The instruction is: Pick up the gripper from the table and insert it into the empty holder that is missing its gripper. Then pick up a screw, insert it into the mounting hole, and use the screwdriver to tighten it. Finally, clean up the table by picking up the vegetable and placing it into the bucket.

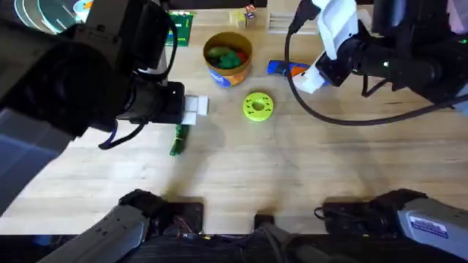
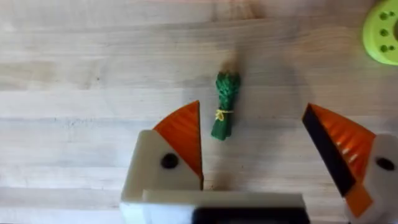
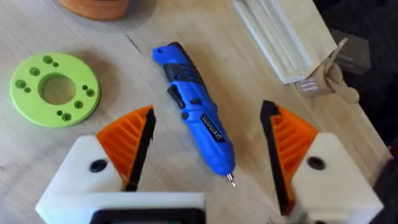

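Small dark green toy vegetable [image 2: 224,106]: we find it on light wooden table [image 1: 292,168]; left gripper [image 2: 255,149] and right gripper [image 3: 208,146] both spread apart.

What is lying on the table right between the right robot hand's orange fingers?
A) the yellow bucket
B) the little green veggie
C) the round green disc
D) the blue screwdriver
D: in the right wrist view the blue screwdriver lies on the table between the open orange fingers of the right gripper.
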### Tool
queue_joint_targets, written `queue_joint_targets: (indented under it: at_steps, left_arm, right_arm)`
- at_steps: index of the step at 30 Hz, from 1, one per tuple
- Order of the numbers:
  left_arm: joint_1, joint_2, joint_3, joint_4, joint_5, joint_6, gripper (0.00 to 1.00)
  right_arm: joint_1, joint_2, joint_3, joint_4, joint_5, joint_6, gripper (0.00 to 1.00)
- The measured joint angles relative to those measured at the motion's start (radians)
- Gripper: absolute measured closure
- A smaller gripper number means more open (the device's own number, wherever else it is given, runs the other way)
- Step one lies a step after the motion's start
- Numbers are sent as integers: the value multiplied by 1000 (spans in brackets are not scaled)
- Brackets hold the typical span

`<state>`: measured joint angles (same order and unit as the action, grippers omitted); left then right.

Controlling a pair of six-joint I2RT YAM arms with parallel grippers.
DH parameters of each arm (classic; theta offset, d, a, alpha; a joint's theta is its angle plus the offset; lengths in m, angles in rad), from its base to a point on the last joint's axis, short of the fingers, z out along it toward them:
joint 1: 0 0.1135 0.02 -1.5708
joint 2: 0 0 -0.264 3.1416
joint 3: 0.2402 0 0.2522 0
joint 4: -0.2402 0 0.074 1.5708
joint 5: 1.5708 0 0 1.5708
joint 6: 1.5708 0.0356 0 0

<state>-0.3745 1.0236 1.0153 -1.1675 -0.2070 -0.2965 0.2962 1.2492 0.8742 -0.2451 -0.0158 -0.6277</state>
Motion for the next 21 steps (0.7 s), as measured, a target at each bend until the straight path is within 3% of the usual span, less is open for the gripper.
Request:
queue_joint_targets:
  at_steps: [4, 7, 21]
  left_arm:
    - [87, 105, -2, 7, 2, -25, 10]
    - [116, 175, -3, 10, 16, -33, 9]
    - [118, 522, -14, 19, 67, -35, 8]
  right_arm:
    - [0, 0, 0, -4, 0, 0, 11]
    - [0, 0, 0, -20, 0, 0, 11]
    - [0, 0, 0, -48, 0, 0, 11]
